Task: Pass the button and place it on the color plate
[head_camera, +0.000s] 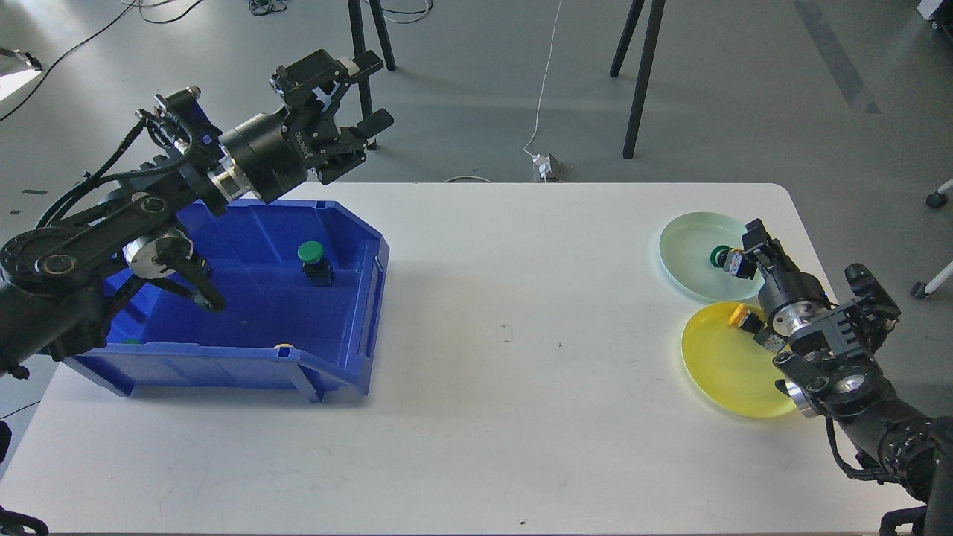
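My right gripper [741, 257] is opening to let go of a green-capped button [722, 257] at the pale green plate [689, 249] at the table's right; I cannot tell whether it touches the plate. A yellow-capped button [743, 318] lies on the yellow plate [718, 365] just in front, partly hidden by my right arm. My left gripper [365, 93] is open and empty, raised behind the blue bin [357, 298]. Another green-capped button [314, 260] stands upright inside the bin.
The bin stands on the left half of the white table [506, 372]. Small bits of green [130, 342] and orange [283, 346] show at the bin's front wall. Black stand legs [640, 82] are on the floor behind the table.
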Action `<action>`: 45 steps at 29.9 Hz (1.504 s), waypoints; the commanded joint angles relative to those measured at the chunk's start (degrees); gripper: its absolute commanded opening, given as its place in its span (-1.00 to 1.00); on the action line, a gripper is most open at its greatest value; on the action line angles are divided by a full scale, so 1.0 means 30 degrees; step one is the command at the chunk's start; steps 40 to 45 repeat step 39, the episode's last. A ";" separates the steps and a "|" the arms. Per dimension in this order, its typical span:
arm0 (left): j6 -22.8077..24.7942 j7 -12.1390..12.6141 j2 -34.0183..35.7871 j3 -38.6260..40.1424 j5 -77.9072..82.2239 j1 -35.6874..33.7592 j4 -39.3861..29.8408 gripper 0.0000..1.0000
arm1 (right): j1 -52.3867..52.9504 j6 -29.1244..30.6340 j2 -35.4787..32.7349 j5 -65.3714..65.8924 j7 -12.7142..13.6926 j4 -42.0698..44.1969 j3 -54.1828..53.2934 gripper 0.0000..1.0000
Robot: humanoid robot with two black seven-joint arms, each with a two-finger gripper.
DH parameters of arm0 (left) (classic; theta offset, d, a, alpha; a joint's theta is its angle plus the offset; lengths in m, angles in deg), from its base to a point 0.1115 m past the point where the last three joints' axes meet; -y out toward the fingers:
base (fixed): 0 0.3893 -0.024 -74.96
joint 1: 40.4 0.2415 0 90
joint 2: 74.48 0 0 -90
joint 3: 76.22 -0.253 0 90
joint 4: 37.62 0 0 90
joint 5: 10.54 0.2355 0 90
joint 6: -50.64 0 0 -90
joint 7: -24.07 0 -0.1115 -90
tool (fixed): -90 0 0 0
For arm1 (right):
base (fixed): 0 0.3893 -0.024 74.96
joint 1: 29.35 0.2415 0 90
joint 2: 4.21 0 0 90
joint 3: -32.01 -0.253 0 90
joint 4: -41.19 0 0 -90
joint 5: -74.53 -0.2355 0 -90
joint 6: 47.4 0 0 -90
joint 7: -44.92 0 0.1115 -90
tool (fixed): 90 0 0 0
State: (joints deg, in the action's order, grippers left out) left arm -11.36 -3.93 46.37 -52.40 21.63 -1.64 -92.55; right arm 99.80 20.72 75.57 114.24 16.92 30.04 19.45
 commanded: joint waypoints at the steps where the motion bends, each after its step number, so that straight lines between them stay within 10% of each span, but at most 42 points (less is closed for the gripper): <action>1: 0.0000 -0.0001 0.0000 0.0000 0.0001 0.0000 0.0000 0.73 | -0.0014 -0.0293 -0.0022 -0.0054 0.0000 -0.0033 -0.0063 0.29; 9: 0.0000 -0.0001 0.0000 -0.0029 -0.0874 0.0029 0.0058 0.74 | 0.1446 -0.0265 0.0124 -0.0841 0.0000 -0.0355 -0.1288 0.37; 13: 0.0000 -0.0001 0.0029 0.0029 -0.1317 0.0088 0.1662 0.79 | 0.3496 0.0902 -0.0138 -0.4000 0.0000 -0.2133 -0.3954 0.82; 21: 0.0000 -0.0001 0.0409 0.3218 -0.1873 -0.0176 0.6000 0.79 | 0.4294 0.7198 -0.4590 -1.0273 0.0000 -1.3323 -0.8496 0.96; 28: 0.0000 -0.0001 0.0704 0.4454 -0.4418 -0.0118 0.9605 0.83 | 0.3971 1.6627 -0.4798 -1.3496 0.0000 -1.4213 -0.8385 0.98; 45: 0.0000 -0.0001 0.0410 0.4424 -0.5096 -0.0088 0.9756 0.85 | 0.3619 1.6627 -0.3627 -1.4058 0.0000 -1.1899 -0.8352 0.98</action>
